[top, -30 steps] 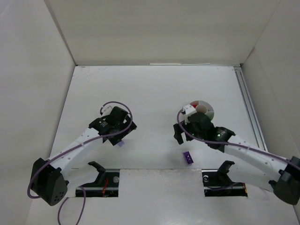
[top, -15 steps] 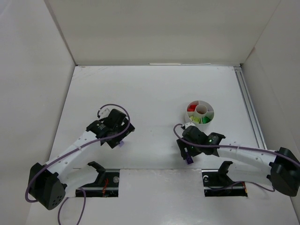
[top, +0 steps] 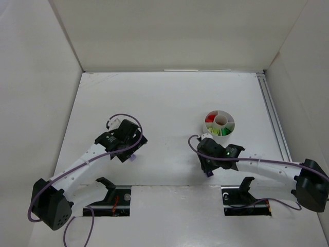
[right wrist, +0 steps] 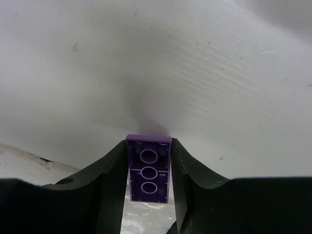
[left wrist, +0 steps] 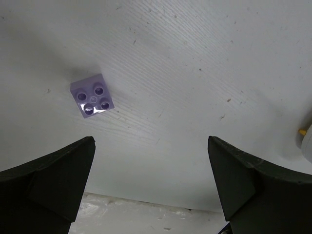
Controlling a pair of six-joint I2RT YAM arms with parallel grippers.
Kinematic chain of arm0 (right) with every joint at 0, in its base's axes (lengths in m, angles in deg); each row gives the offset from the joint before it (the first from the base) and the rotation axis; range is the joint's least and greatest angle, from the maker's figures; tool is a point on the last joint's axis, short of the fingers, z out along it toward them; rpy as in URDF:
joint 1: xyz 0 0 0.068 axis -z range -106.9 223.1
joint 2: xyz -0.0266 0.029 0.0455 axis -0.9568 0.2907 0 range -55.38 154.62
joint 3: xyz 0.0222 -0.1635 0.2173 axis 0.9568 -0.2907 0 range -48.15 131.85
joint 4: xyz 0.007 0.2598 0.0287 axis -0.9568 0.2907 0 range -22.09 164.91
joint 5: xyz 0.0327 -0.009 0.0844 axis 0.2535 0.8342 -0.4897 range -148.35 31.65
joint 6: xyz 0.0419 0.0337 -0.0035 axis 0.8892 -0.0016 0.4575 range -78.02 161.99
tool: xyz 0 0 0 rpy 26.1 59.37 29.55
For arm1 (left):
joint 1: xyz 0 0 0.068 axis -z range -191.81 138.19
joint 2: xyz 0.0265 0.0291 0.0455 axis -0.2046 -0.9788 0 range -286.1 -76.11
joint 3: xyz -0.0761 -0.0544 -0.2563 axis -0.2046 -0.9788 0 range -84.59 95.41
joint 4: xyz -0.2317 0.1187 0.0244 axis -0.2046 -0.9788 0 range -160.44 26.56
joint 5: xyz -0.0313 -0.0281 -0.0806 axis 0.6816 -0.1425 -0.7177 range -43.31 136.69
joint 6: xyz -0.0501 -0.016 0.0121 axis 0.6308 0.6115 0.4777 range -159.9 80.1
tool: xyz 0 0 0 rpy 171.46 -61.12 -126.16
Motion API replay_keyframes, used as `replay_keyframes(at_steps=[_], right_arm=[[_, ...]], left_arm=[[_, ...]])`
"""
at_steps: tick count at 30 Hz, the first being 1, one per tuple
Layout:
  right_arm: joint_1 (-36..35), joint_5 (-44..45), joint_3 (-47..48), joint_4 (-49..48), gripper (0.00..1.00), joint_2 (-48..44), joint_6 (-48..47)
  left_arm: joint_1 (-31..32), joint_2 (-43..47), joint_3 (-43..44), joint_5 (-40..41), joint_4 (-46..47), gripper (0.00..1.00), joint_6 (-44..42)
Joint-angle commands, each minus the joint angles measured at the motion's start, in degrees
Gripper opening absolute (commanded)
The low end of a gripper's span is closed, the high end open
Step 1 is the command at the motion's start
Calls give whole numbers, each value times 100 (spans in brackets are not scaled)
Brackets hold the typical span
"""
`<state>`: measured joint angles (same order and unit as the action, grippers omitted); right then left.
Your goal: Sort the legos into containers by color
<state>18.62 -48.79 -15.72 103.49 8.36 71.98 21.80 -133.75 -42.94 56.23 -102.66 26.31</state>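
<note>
- The right gripper (right wrist: 148, 142) is closed on a purple brick (right wrist: 148, 170). One finger presses each long side.
- The purple brick is a two-by-four piece with its hollow underside and three round tubes facing the wrist camera. Its far end points at 12 o'clock in that view.
- The far end of the purple brick is at or just above the table (right wrist: 195, 73). Contact cannot be confirmed.
- In the top view the right gripper (top: 208, 167) is low over the table, and only a sliver of the purple brick (top: 208, 173) shows at its 6 o'clock edge.
- The dish (top: 231, 117) stands near the right gripper, at about 1 o'clock from it and apart from it.
- Wedge compartments surround the central cup (top: 220, 121).
- Red bricks (top: 209, 119) lie in the wedge at 9 o'clock of the cup.
- Lime bricks (top: 214, 130) lie in the wedge at 7 o'clock.
- Green bricks (top: 225, 131) lie in the wedge at 5 o'clock.
- The left gripper (left wrist: 150, 141) is fully spread and holds nothing.
- A lilac brick (left wrist: 92, 96), two-by-two and studs up, lies flat on the table. It sits at 10 o'clock from the gap between the fingers and touches neither finger.
- In the top view the lilac brick (top: 132, 157) shows just beside the left gripper (top: 128, 152), at its 5 o'clock side.
- The two grippers are well apart, with the left one at 9 o'clock from the right.
</note>
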Motion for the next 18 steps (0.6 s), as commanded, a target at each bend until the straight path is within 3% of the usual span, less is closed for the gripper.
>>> replay_keyframes(at_steps=[1,4,8,13,18], right_arm=[[-45,755,851,46,25,-134,-160],[68,1608,1476,-136,25,-109,-659],[902,1874,2127,-524,24,77,-1521],[2665,1225,2409,-1288,23,77,-2331],[3733,705,2655,-1684,24,435,-2823]], left_arm=[[-38,-106,-52,153,29,100,-126],[-38,-316,-52,206,81,100,-179],[-38,-598,1,206,134,100,-328],[-152,-791,54,206,186,100,-381],[-530,-1125,177,206,187,100,-706]])
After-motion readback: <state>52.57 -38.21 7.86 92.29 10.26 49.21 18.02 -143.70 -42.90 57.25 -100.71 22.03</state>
